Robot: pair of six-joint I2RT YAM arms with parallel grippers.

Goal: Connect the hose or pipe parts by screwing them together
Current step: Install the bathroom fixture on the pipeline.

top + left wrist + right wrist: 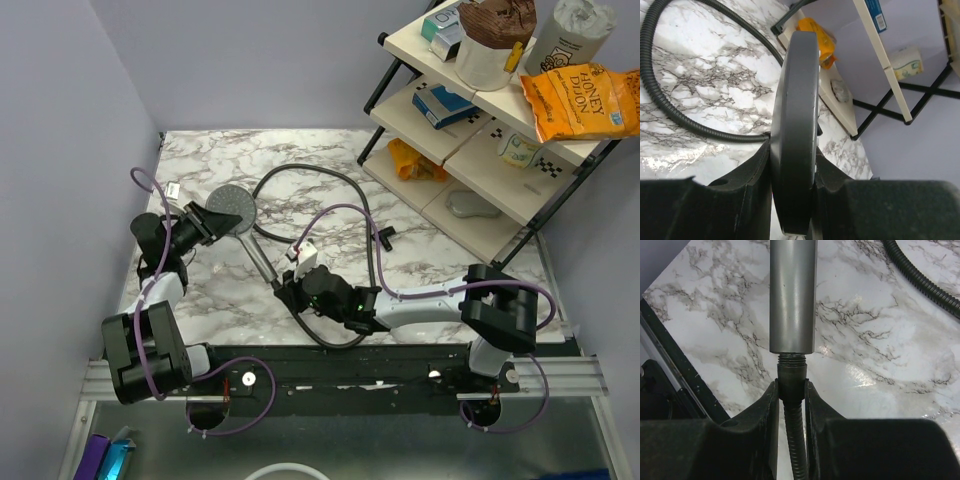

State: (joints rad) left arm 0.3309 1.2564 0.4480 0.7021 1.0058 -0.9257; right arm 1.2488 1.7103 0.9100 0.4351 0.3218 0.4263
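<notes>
The dark grey shower head (232, 207) is held up over the left of the marble table, its straight handle (262, 258) pointing toward the near edge. My left gripper (212, 222) is shut on the round head, which shows edge-on (797, 115) between the left gripper's (792, 170) pads. The black hose (330, 180) loops across the middle of the table. My right gripper (791, 390) is shut on the hose's end nut (791, 380). The nut sits on the handle's (792, 295) thread (791, 359), with a few turns of thread still showing above it. The hose (796, 440) trails back between the right fingers.
A black-framed shelf rack (480, 150) stands at the back right with an orange snack bag (580, 98), cups and boxes; an orange packet (412, 160) and a grey object (470, 205) lie on its low shelf. Purple cables (340, 212) arch over the arms. Walls close the left and back.
</notes>
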